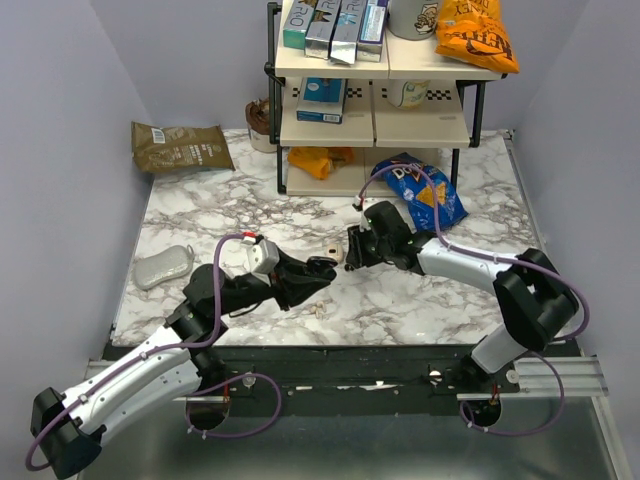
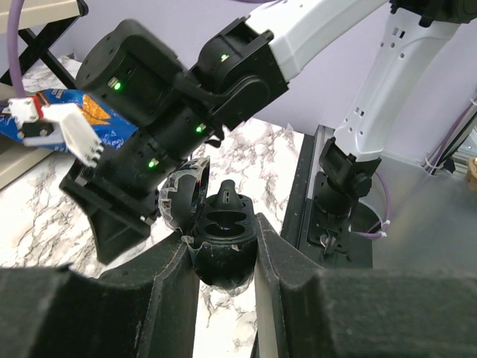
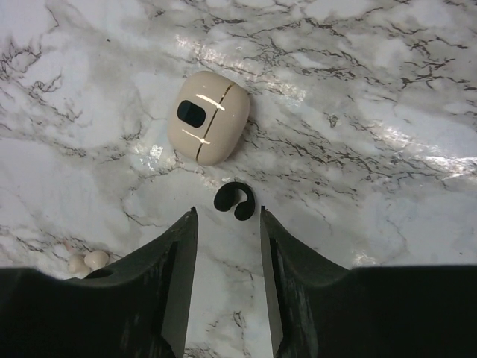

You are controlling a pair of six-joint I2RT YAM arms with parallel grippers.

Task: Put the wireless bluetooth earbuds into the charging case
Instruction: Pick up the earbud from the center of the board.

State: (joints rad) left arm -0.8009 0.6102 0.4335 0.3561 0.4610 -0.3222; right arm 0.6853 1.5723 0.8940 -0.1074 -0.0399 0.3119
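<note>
1. While the left end effector (image 2: 223, 240) is clamped tight on a glossy black rounded plastic charging case (image 2: 220, 265), whose hinged lid is tipped open over the white grey-veined marble tabletop (image 3: 373, 112), one black bud (image 2: 227, 200) seems to be seated inside it.
2. The right end effector (image 3: 227, 216) hangs roughly half open and empty. Its tips are just short of a tiny glossy black C-shaped earbud (image 3: 235, 201) lying on the stone.
3. Just beyond that bud rests a shut pale beige pebble-shaped case (image 3: 209, 115). A cream-white pair of buds (image 3: 86, 261) lies off beside one finger.
4. From where I stand, the loose bud looks feather-light, hard and slick. It would likely skate or flip under the pads.
5. I'd pinch it gently across the narrow bridge of its curve, coming down square.
6. The polished marble offers it no grip.
</note>
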